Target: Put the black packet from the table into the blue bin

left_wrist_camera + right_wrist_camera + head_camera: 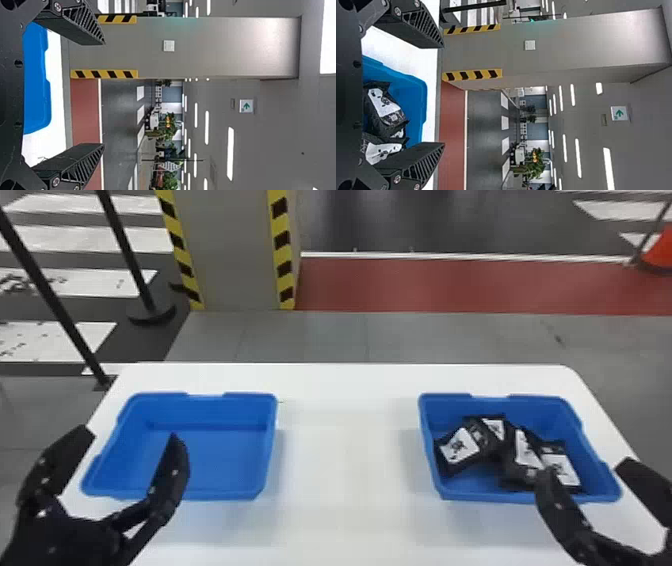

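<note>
White tabletop [345, 470] spreads before me. Puffy black packets [457, 447] with white, dark-marked labels lie heaped and tilted inside the blue plastic bin [470, 494] on my right. Near another rectangular blue bin [225, 490] is my left gripper [132, 435]; both it and my right gripper [586, 468] have fingers spread apart.

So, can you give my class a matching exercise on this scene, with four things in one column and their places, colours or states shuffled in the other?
Things:
1. Black packets
2. Table
3. Pillar
4. Left gripper

Places, colours or states:
A. Open
B. Inside the right-hand blue bin
C. Grey, with yellow and black stripes along its edges
D. White

Right pairs: 1-B, 2-D, 3-C, 4-A
</note>
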You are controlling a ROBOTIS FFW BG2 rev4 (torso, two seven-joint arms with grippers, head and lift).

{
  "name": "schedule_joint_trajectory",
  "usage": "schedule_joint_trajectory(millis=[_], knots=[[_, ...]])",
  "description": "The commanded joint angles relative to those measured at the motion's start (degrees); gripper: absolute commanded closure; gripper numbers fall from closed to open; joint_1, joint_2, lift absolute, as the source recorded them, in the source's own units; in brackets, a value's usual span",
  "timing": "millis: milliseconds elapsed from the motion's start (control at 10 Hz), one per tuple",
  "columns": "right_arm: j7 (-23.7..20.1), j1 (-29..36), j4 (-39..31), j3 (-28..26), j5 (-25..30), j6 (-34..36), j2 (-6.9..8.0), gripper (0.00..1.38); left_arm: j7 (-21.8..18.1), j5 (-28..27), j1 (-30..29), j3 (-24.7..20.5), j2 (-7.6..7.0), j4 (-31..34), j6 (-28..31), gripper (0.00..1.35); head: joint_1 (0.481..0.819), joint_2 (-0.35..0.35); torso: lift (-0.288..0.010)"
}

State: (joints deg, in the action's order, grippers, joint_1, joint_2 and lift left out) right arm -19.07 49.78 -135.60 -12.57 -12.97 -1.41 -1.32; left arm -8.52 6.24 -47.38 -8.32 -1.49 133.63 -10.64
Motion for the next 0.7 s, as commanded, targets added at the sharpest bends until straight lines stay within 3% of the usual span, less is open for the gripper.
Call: schedule_joint_trajectory(millis=[0,600], knots=[[0.0,0.0,0.0,0.0,0.1,0.1,0.0,0.15,0.0,0.0,-0.1,0.0,0.0,0.0,-0.6,0.11,0.695,0.01,-0.11],[0.2,0.0,-0.5,0.0,0.5,1.3,0.0,0.15,0.0,0.0,-0.1,-0.3,0.0,0.0,-0.5,0.11,0.695,0.015,-0.11]])
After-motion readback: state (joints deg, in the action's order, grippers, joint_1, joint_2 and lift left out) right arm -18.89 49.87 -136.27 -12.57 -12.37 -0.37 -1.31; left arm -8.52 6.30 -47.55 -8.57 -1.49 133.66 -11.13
